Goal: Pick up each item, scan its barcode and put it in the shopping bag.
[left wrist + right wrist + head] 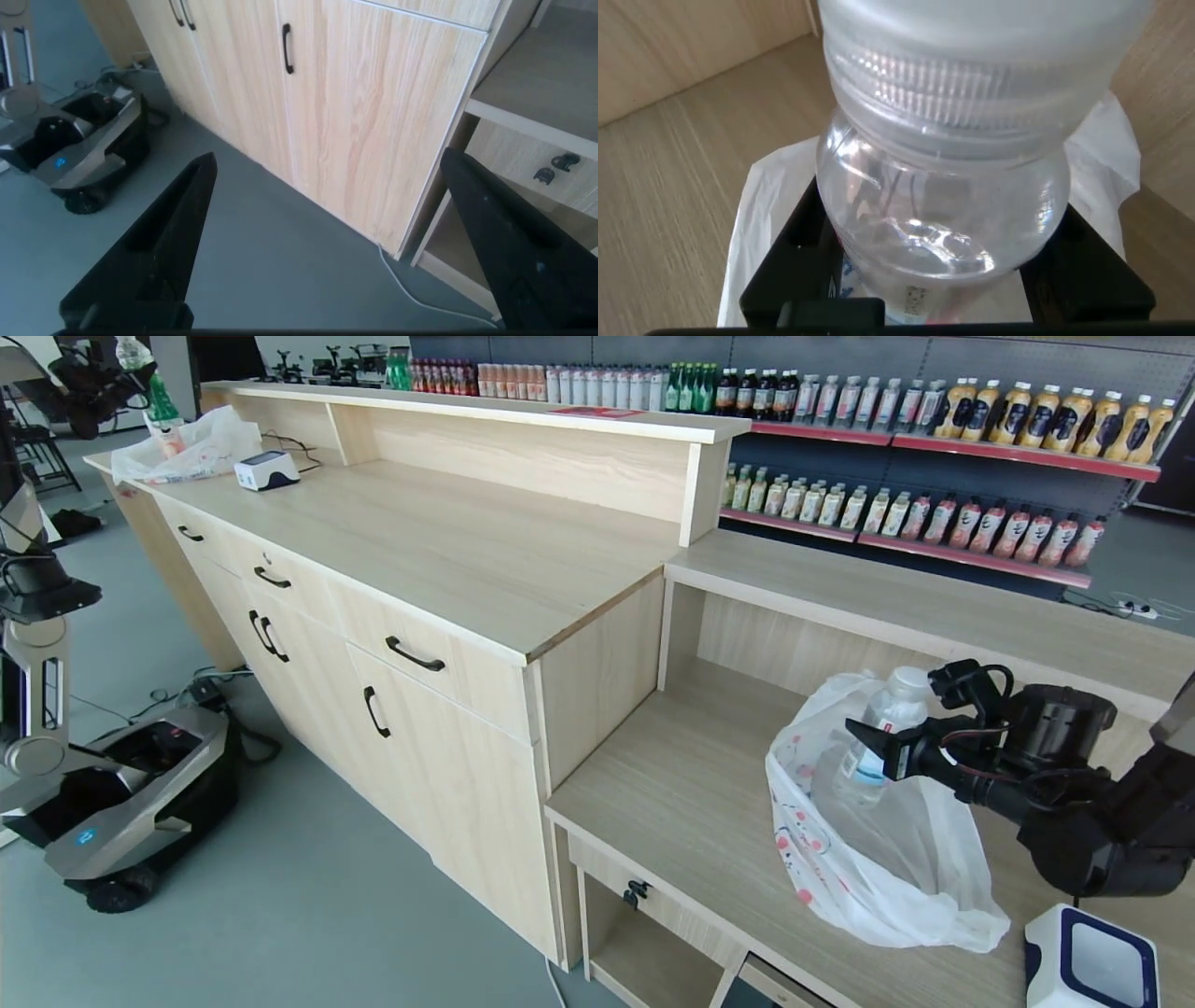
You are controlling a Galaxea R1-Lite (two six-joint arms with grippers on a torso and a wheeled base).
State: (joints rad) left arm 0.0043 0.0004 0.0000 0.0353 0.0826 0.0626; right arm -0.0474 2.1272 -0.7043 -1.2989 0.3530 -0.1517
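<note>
Shop checkout, wooden counter (439, 546), shelves of bottled drinks (934, 448), barcode scanner (1090, 959)

Right arm (1083, 812) extended in from the right, forearm roughly level. Right gripper (879, 751) clamped on upright bottle (894, 707) from the side. Left gripper (327, 247) held high, aimed nearly level, fingers (149, 252) spread wide.

Bright, even light, soft shadows (head view's edges bow).
</note>
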